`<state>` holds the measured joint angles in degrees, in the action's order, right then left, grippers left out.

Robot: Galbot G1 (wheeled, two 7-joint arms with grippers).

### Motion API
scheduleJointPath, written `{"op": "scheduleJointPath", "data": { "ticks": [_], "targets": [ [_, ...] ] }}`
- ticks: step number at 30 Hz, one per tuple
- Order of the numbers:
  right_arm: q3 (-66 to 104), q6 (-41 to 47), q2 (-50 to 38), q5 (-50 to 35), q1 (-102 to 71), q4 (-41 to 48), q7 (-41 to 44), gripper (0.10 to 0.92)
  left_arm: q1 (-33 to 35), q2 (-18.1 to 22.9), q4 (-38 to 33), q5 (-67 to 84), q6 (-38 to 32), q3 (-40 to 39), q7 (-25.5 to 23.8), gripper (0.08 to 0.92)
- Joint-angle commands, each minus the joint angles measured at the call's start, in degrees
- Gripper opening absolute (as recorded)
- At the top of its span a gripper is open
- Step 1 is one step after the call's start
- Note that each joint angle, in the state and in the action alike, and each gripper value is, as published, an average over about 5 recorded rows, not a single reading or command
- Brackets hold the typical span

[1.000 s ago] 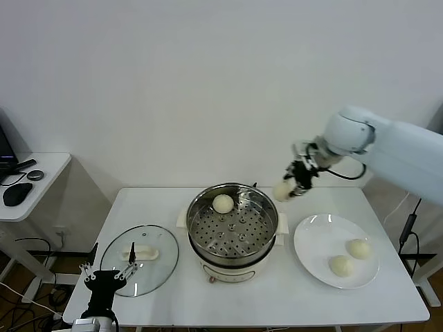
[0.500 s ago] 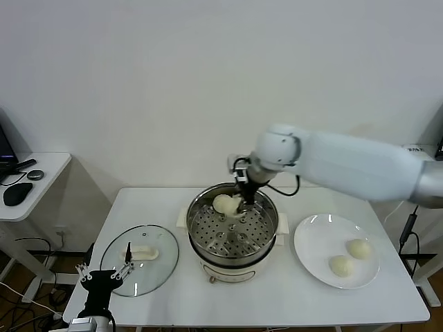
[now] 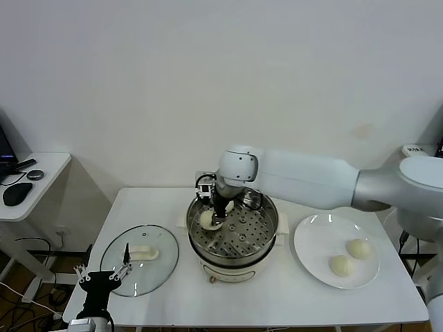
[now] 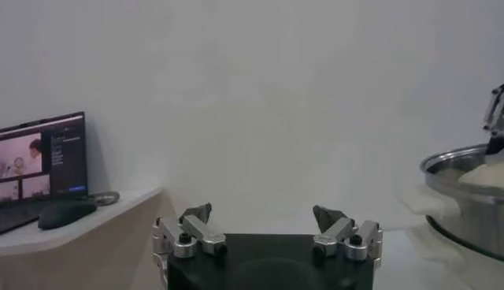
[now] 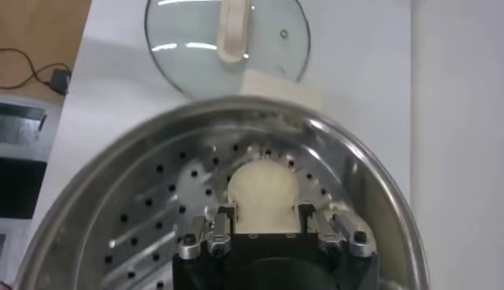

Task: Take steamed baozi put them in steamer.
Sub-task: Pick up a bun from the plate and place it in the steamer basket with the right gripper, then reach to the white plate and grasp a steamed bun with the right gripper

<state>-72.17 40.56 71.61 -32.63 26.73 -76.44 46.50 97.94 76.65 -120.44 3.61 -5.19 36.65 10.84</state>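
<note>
**Bun carried down onto the steamer's left side**

Since half a second ago the right gripper [image 3: 212, 216] has swung from the far middle of the round shiny stainless-steel steamer [image 3: 233, 229] to its left side and sunk lower. Its fingers [image 5: 223, 223] sit either side of a pale cream-white round baozi [image 5: 267, 196], closed against it, with the bun resting on or just above the perforated tray. A second bun is partly hidden behind the wrist at the far side. Two more buns [image 3: 349, 256] lie on the flat white round plate [image 3: 316, 238] to the right. The round glass lid [image 3: 142, 258] with its white handle lies left of the steamer. The left gripper [image 4: 268, 231] waits with fingers spread wide and holding nothing, near the table's [image 3: 277, 304] left front corner.
</note>
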Motion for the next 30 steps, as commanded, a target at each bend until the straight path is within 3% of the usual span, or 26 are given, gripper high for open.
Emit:
{"op": "scheduleJointPath", "data": {
  "ticks": [1,4,10,17,21,26,30],
  "targets": [
    [0.1,1.1,3.7,-0.7,-2.0,2.8,-1.2,0.484,0.0,0.0,0.2,0.0,-0.2,0.1,0.0,0.823],
    [0.1,1.1,3.5,-0.7,-2.2,2.7,-1.1,0.505,0.0,0.0,0.1,0.0,-0.2,0.0,0.0,0.823],
    [1.1,1.1,1.2,0.3,-1.5,0.9,1.2,0.657,-0.1,-0.2,0.0,-0.1,-0.1,-0.1,0.0,0.823],
    [1.1,-0.7,-11.9,2.4,8.8,-9.4,9.3,0.813,0.0,-0.7,-0.7,-0.1,-0.1,-0.1,-0.1,0.823],
    [-0.1,-5.2,-22.4,7.9,12.5,-15.6,16.4,0.822,-0.2,-0.8,-1.1,0.0,0.0,-0.3,-0.1,0.823],
    [1.0,-18.7,-38.8,19.7,11.8,-20.5,26.7,0.823,-0.1,-1.0,-1.2,0.0,-0.1,-0.8,-0.1,0.823],
    [7.3,-24.1,-48.4,27.8,3.5,-21.0,28.8,0.823,0.1,-1.1,-1.1,-0.2,-0.1,-1.2,-0.2,0.823]
  ]
}}
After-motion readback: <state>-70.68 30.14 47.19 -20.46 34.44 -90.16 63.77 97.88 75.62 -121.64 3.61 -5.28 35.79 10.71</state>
